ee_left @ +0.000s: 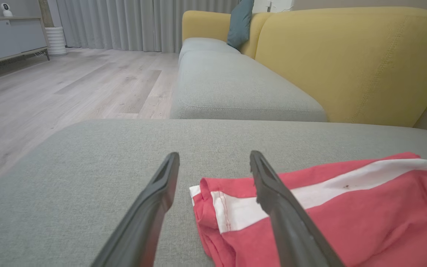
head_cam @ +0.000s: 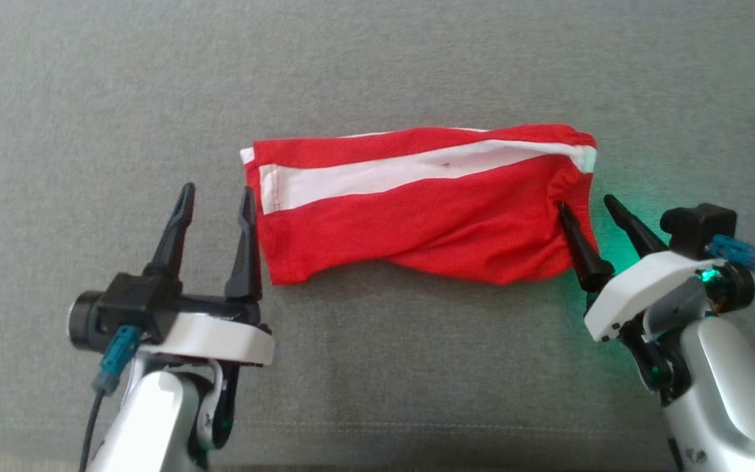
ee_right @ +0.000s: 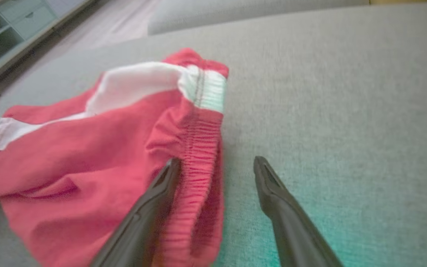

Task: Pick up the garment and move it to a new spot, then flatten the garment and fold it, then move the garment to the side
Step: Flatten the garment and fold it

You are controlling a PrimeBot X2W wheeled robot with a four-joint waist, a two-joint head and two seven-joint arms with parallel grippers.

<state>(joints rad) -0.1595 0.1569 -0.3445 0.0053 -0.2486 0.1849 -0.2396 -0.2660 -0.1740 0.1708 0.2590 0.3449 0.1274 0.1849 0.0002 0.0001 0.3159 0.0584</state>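
Both my grippers are spread wide, nothing grabbed: left gripper [head_cam: 217,190] at the red shorts' [head_cam: 417,223] hem end, right gripper [head_cam: 584,200] straddling the waistband [ee_right: 198,148], on the gray cushion [head_cam: 377,65].

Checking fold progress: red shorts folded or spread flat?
Folded, not spread: the red shorts lie as one narrow band on the grey cushion, layers stacked at the hem edge.

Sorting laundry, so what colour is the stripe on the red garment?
The stripe is white; it shows best in the head view.
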